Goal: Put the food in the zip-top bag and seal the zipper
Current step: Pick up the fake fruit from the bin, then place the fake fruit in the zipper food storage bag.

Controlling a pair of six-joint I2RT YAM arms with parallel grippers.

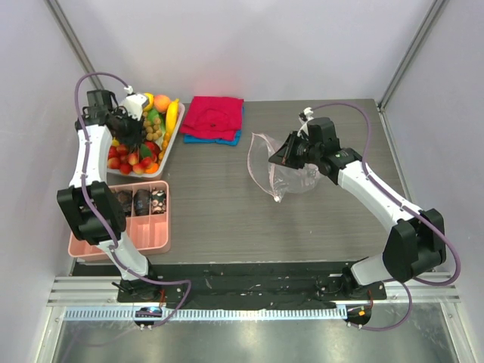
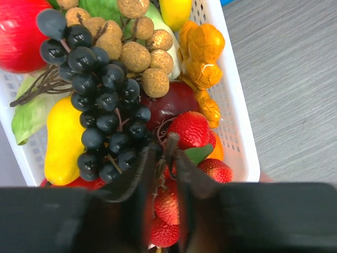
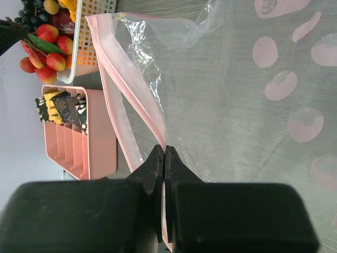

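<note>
- Pink divided tray (image 1: 148,228): nearest the arm bases on the left. Its rear compartments hold small dark packets. It plays no part in the task.
- Right gripper (image 3: 164,156): fingers pressed fully together on the upper edge of the zip-top bag (image 1: 296,180). The bag is held up off the table at mid-depth, right of centre, with its mouth turned left towards the fruit.
- Zipper (image 3: 138,100): a pale pink strip with its two lips parted, so the mouth stands open. No food is seen inside.
- Bag handling, as judged: thin, light, limp and slippery film that will sag and fold under any load. The stiffer strip is the sound place to hold it. A single pinch leaves the far lip free to droop across the opening.
- Left gripper (image 2: 162,153): down in the white basket (image 2: 238,138) at the rear left. Its fingers are drawn close on the thin stem of a strawberry bunch (image 2: 192,132), apparently pinching it.
- Food (image 2: 108,105): all in or over that basket, including black grapes, brown longans, a yellow mango and a red apple.
- Food handling, as judged: the pieces are light, hard and glossy, so rounded bodies would slip. Stems are the better hold, but clusters will swing and may snag the bag's lip.
- Red folded cloth (image 1: 215,115): farthest back, lying on a blue one.
</note>
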